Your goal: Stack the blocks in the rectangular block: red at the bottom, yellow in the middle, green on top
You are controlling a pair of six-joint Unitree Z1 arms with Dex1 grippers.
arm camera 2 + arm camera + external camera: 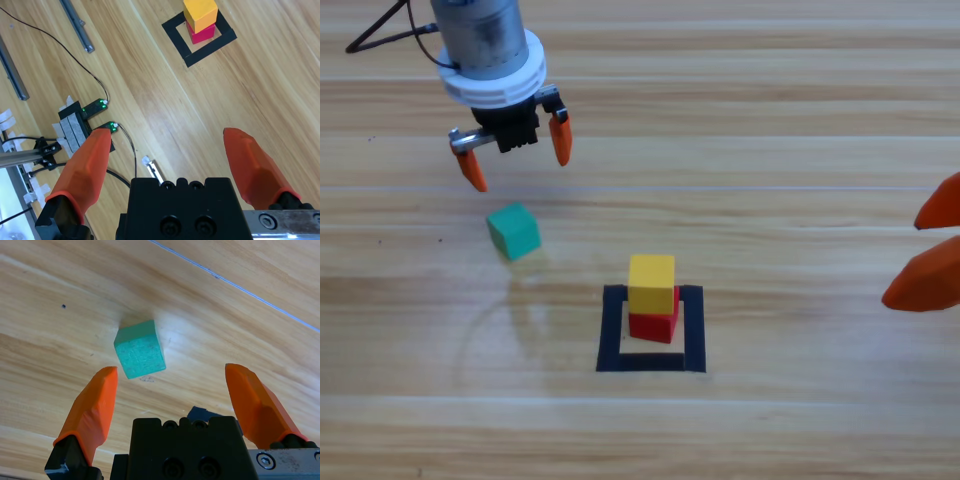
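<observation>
The left gripper [516, 153] is held above the table [800, 150] with jaws spread wide, empty, near the green cube [513, 230]. The right gripper [930, 258], also wide apart, is parked at the right edge. The yellow cube [652, 283] is stacked on the red cube [654, 326] inside the black tape square [612, 330].
</observation>
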